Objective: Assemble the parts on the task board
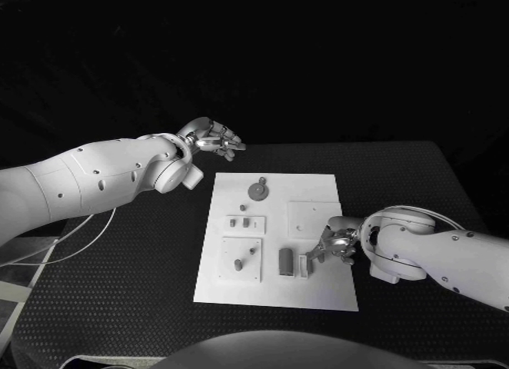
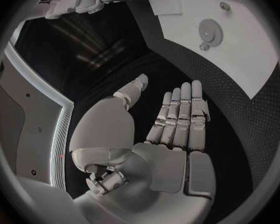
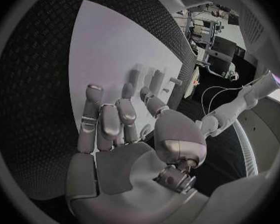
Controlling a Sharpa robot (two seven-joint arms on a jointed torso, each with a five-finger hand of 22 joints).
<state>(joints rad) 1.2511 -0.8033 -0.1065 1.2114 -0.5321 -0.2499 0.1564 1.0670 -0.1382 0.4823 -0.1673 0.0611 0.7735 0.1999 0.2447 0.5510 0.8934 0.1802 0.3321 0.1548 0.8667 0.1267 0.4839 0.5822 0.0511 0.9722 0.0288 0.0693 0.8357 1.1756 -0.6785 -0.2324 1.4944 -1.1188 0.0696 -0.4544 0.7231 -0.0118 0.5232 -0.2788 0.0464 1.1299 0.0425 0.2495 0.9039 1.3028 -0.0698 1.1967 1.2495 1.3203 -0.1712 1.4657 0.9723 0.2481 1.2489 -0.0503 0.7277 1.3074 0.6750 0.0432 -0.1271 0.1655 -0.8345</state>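
White task board (image 1: 321,269) lies mid worktop (image 1: 121,307), long axis near to far, black mat showing on all four sides; widest bare mat to the left and right of it.

Left robot hand (image 1: 214,138) hovers off the board's far-left corner, above black worktop, not touching the board. Fingers straight and side by side, thumb apart, nothing in it — released. In the left wrist view the same hand (image 2: 171,119) sits over mat with the board edge (image 2: 252,59) beside it.

Right robot hand (image 1: 334,244) is over the board's right side, near the right edge, fingers bent down toward the surface by a tall dark block (image 1: 286,260) and a thin white upright piece (image 1: 304,267). In the right wrist view its fingers (image 3: 109,122) curl over the white plate; cannot tell whether it grips anything.

Parts on the board: round gear-like disc (image 1: 259,189) at the far end, small peg (image 1: 242,207) just nearer, two small pieces (image 1: 239,223) in a raised tile on the left, a slanted piece (image 1: 238,264) in the near-left tile. Raised blank square (image 1: 316,214) at far right, just beyond the right hand. Near strip of board bare.
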